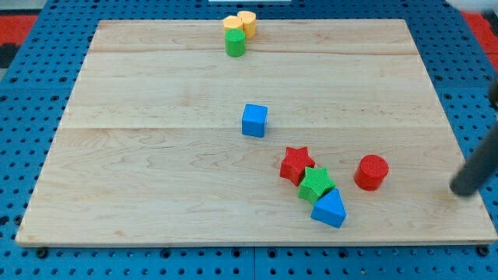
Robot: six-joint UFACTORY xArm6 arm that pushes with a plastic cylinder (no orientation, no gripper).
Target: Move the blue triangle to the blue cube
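blue triangle [329, 209] sat near the worktop's [156, 171] bottom edge, touching the green block [316, 183], with the blue cube [254, 120] well apart toward the view's top. my tip [459, 189] was off at the view's right, past the red cylinder [371, 172]. no end effector, just a rod.

Wooden board [156, 155] lies on pegboard table [47, 264]. Blue cube [254, 120] sits near board's middle. Red star [296, 164] sits below it, toward view's right. Green block [316, 183] touches star's lower right. Blue triangle [330, 209] touches green block from below. Red cylinder [371, 172] stands apart, right of star. My tip [464, 189] is farther right, near board's edge, well apart from all blocks. At view's top, two yellow blocks [240, 22] touch side by side; green cylinder [235, 42] sits just below them.
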